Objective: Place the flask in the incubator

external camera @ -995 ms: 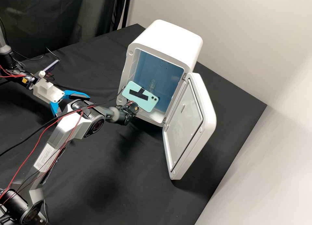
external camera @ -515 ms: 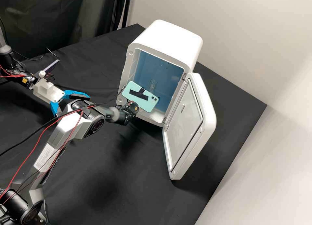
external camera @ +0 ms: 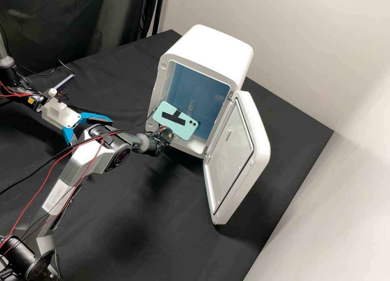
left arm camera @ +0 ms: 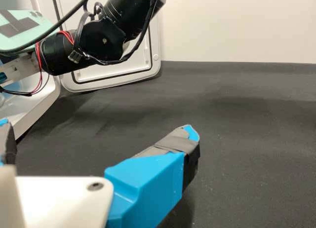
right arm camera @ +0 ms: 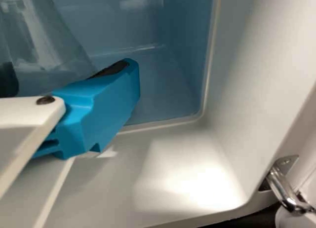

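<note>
Flask [external camera: 190, 107] barely lower inside incubator [external camera: 211, 49] — right gripper shut

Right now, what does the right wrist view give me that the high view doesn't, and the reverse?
Right wrist: the right gripper shut on the flask, close up. High: the open door, and the left gripper open over the bench. Both: the flask inside the incubator.

Right white gripper [right arm camera: 64, 75], jaws clamped on a clear glass flask [right arm camera: 44, 35], bright blue finger [right arm camera: 98, 104] against the glass, inside a white incubator [right arm camera: 247, 90] with pale blue lining, metal hinge [right arm camera: 284, 188] at its opening's edge
</note>
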